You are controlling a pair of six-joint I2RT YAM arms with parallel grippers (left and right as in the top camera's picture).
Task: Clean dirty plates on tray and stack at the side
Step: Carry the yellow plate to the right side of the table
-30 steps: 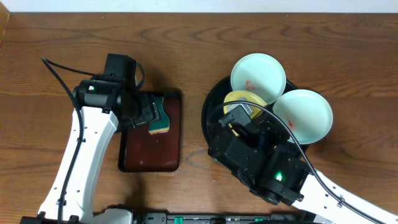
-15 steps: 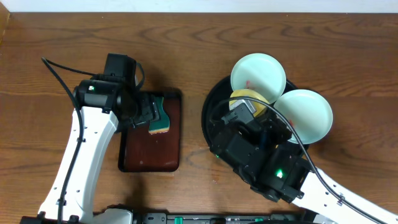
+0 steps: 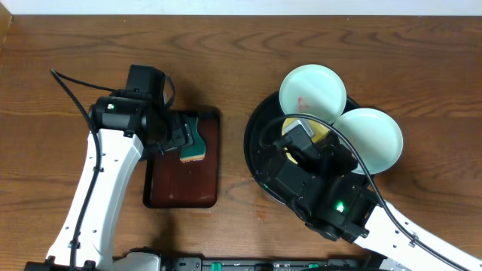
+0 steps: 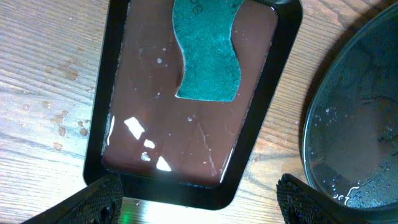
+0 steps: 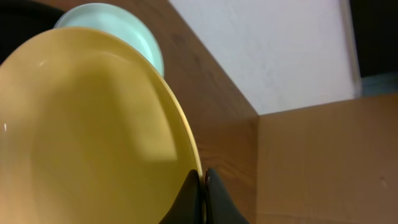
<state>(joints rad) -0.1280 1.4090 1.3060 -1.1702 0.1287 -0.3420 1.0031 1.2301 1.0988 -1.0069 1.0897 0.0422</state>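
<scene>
Right pincer (image 5: pixel 203 179) clamped on rim of pale yellow plate (image 5: pixel 87 124), edge between its tips (stiff, light, glazed, probably slippery, breakable).

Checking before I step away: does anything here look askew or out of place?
Both mint plates overhang the black tray's rim, and the farther one has red smears. The yellow plate is pinched at its rim by the right gripper.

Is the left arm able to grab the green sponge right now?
Probably yes. Its left fingers are open above the small brown tray, and the green sponge lies there with nothing on top of it.
</scene>
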